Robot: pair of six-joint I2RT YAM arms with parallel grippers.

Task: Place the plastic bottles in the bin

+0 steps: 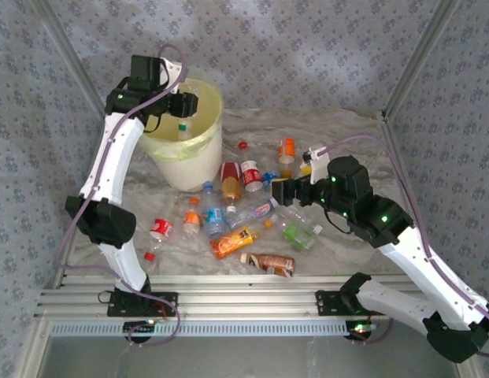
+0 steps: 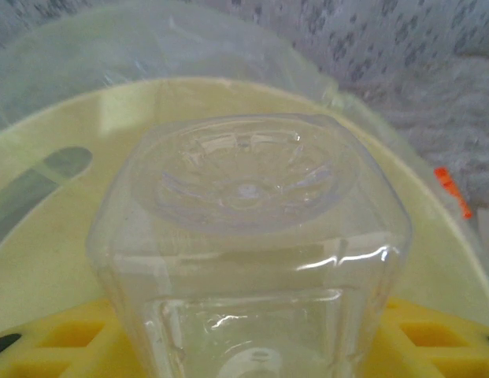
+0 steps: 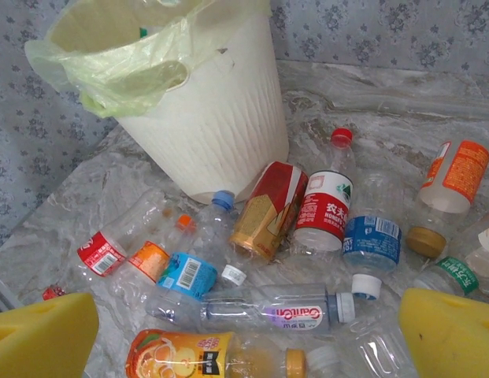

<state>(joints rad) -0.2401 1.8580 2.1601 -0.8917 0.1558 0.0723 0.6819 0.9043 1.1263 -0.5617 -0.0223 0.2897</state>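
My left gripper (image 1: 183, 106) hangs over the mouth of the bin (image 1: 198, 154), shut on a clear plastic bottle (image 1: 183, 131) that points down into it. In the left wrist view the bottle's base (image 2: 244, 177) sits beyond the yellow fingers (image 2: 47, 342), with the bin's cream rim (image 2: 437, 260) behind. My right gripper (image 1: 285, 191) stands open above the heap of bottles on the table. Between its fingertips (image 3: 445, 335) lie a clear bottle with a purple label (image 3: 307, 309) and an orange juice bottle (image 3: 177, 358). The bin (image 3: 216, 118) stands behind them.
Several more bottles lie scattered in front of the bin: red-labelled (image 1: 251, 175), gold-brown (image 1: 230, 179), orange (image 1: 233, 242), brown-labelled (image 1: 269, 264), green-labelled (image 1: 299, 235). Some have red caps (image 1: 242, 145). A metal frame (image 1: 228, 303) borders the near edge, with patterned walls around.
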